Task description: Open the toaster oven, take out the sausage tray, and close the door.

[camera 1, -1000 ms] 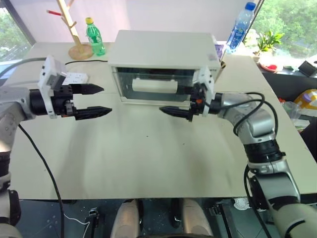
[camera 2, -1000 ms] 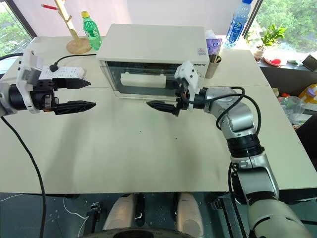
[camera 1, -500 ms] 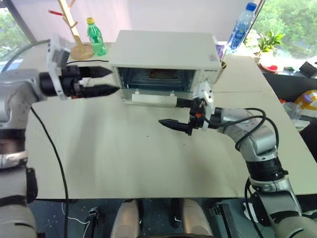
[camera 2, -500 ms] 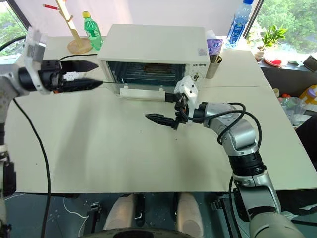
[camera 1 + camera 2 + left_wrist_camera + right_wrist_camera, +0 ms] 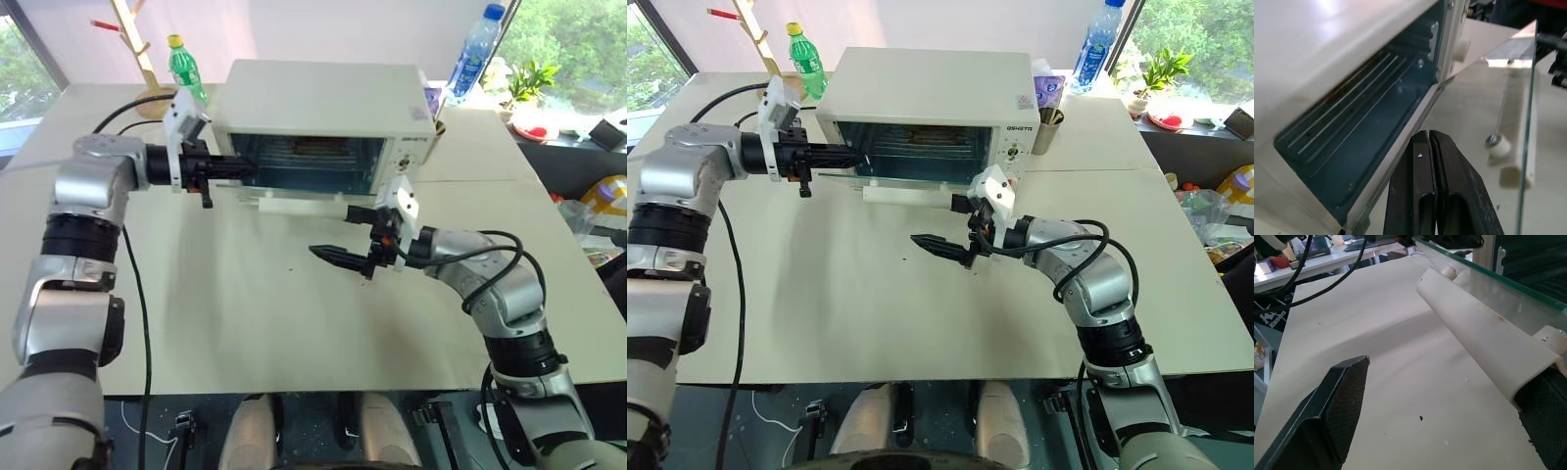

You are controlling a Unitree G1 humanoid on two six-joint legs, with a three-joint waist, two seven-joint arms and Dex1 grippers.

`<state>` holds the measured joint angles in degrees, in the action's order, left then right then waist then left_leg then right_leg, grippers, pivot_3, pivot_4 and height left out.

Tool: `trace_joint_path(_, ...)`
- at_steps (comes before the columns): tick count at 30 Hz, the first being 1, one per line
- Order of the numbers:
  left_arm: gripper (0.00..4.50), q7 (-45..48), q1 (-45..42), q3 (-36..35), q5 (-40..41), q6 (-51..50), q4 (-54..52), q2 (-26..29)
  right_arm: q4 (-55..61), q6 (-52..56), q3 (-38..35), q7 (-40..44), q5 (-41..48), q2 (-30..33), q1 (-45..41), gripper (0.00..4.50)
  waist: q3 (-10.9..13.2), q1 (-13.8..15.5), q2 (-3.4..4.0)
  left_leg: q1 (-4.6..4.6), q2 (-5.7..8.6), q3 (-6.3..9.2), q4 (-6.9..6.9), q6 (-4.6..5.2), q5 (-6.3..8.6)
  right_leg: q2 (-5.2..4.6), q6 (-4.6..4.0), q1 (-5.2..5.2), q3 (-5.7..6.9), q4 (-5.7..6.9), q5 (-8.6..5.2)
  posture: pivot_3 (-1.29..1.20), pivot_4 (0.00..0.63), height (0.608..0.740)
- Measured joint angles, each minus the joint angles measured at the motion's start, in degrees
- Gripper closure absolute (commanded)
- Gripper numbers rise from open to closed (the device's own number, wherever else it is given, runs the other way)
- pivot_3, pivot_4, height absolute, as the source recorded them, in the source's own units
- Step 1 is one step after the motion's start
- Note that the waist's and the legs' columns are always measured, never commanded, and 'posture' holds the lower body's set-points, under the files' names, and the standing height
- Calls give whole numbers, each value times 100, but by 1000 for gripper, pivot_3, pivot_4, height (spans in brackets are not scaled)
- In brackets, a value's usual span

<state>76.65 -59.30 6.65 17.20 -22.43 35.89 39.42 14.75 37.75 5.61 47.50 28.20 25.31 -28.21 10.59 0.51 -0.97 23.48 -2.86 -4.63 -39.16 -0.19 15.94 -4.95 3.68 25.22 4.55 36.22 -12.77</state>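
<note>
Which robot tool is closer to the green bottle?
Left. The left tool is at the oven's open front on the green bottle's side. The right tool hangs over the table before the opened door, farther away.

Table [image 5: 245, 323]: green bottle [image 5: 188, 72] and wooden rack [image 5: 147, 59] at far left corner; blue-capped water bottle [image 5: 473, 54] at far right corner.

The left gripper [image 5: 238, 169] pointed to the right, fingers pressed together (no gap); the right gripper [image 5: 338, 240] stood wide apart.
</note>
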Motion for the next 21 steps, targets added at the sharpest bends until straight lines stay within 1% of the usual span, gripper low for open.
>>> trace_joint_path(5,4463,146,1,47,-177,160,116,-57,221,93,-66,-170,15,140,222,0,0,29,0,3,2,1,0,1,0,-4,0,-1,0,-2,0,0,150,722)
trace_joint_path(13,4463,224,6,38,-188,147,122,-176,731,373,-587,-190,100,1032,1090,0,0,13,-4,2,3,5,-7,1,0,-4,2,-3,0,-1,1,0,150,722)
trace_joint_path(17,4463,220,106,15,-183,140,109,-222,1260,846,-1314,-7,618,1713,1642,0,0,11,-5,2,2,6,-6,1,0,-3,2,-3,0,0,0,0,150,722)
trace_joint_path(20,4463,221,245,-19,-179,132,-3,-233,1551,1142,-1844,150,1115,2052,1807,0,0,10,-5,0,1,7,-6,1,0,-3,2,-4,0,0,0,0,150,722)
trace_joint_path(21,4463,216,345,-32,-180,134,-93,-229,1666,1277,-2145,259,1371,2257,1852,0,0,13,-5,0,1,8,-5,1,0,-3,2,-4,0,0,0,0,150,722)
